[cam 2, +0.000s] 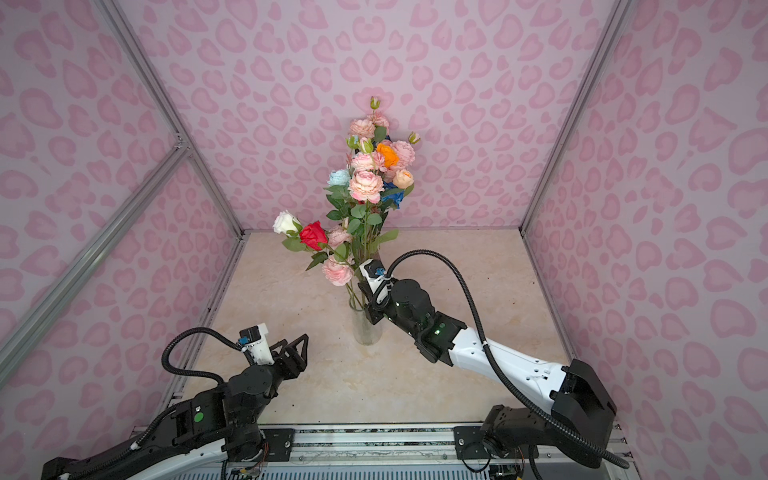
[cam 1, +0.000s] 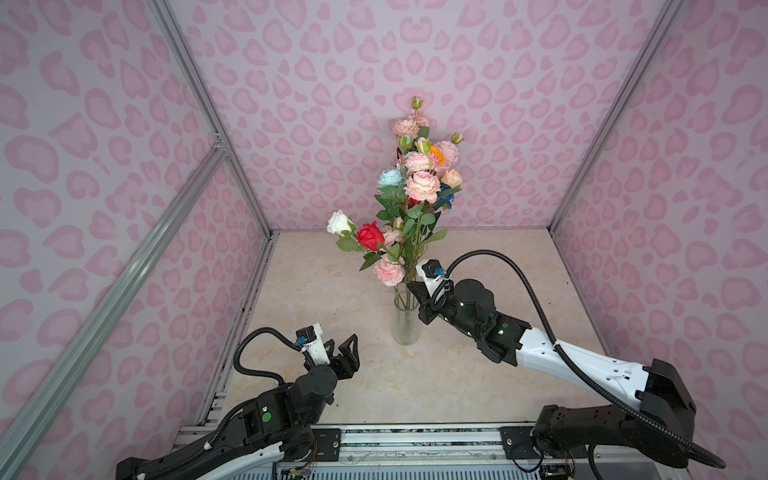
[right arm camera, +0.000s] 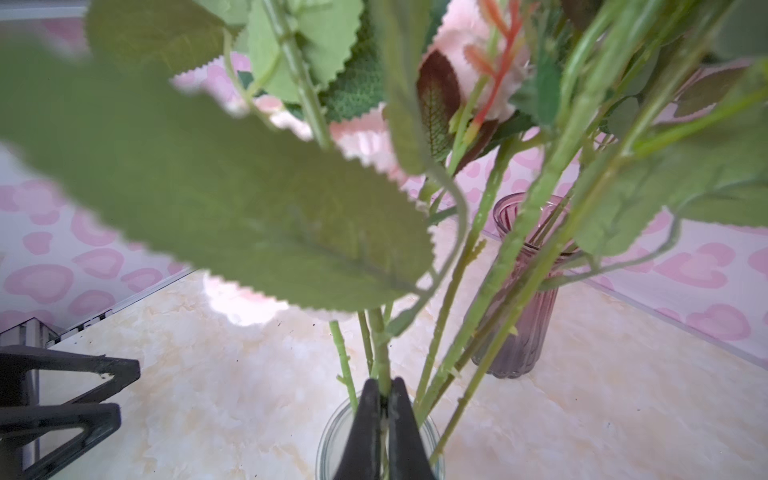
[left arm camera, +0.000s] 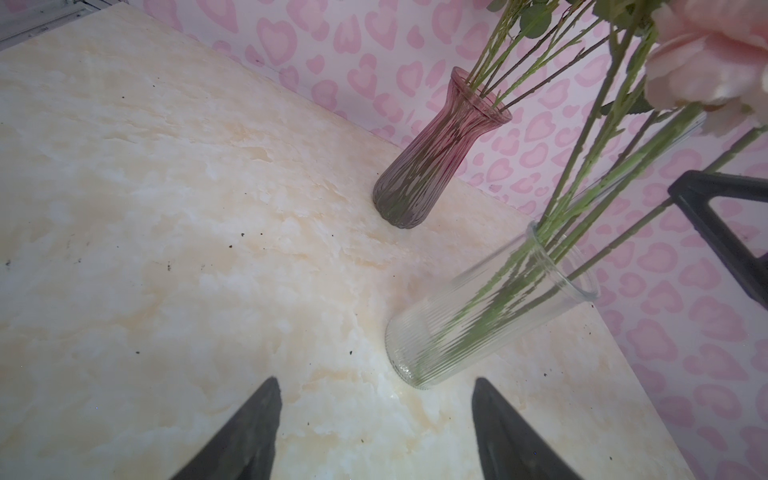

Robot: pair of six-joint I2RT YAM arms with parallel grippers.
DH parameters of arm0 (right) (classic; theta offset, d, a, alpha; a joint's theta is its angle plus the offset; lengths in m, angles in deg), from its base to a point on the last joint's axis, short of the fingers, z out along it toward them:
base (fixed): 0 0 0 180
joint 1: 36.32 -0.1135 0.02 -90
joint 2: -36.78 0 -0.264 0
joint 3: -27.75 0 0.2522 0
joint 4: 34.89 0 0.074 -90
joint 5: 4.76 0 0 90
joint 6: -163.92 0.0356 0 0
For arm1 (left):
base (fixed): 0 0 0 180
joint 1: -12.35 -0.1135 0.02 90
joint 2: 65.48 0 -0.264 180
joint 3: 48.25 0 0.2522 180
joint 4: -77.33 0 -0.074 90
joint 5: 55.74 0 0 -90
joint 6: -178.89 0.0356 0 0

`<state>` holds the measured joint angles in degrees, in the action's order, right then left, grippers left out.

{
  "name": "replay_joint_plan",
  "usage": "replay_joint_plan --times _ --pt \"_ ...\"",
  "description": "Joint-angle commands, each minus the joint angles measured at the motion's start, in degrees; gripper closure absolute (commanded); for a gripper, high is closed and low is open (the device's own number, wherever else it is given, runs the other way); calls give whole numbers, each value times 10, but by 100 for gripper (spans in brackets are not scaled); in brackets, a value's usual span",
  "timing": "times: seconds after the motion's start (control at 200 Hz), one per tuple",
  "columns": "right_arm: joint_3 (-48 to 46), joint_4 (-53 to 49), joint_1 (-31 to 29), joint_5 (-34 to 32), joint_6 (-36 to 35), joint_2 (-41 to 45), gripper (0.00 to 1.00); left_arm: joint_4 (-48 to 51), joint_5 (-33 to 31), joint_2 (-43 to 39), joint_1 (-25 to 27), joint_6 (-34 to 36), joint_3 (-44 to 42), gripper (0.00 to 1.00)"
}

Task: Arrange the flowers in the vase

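I see a clear ribbed glass vase (left arm camera: 469,324), a glossy cream marble-look tabletop (left arm camera: 166,208), and matt, probably cloth green leaves (right arm camera: 249,216).

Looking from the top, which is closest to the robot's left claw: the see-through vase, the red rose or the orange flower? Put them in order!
From the left gripper:
1. Clear vase, just to its right.
2. Red rose, higher up, leaning left.
3. Orange flower, far back, up high.

Both top views give you the whole table (cam 1: 478,374) from high at 6 o'clock, facing 12. Your wrist views sit close, sharing the clear ribbed vase (left arm camera: 457,324) and purple vase (left arm camera: 428,158).
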<state>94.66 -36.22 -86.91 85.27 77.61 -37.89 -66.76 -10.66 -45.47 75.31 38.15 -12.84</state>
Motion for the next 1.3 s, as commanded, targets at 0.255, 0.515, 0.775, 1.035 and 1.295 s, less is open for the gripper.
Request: replay_joint_plan --times 0.255,0.515,0.775,1.035,1.295 --pt "6 -48 -1 -6 8 20 82 -21 -7 8 0 10 10 26" --pt "7 -50 -6 0 13 47 74 -18 -25 28 -1 31 23 26" --pt "-21 -73 -22 -28 20 128 70 -53 53 42 -69 71 18 26" --pt "-61 -104 -22 -84 23 234 68 -101 220 155 -220 110 74 29" --pt "-112 -94 -6 -210 42 318 63 -141 430 246 -421 110 117 25"
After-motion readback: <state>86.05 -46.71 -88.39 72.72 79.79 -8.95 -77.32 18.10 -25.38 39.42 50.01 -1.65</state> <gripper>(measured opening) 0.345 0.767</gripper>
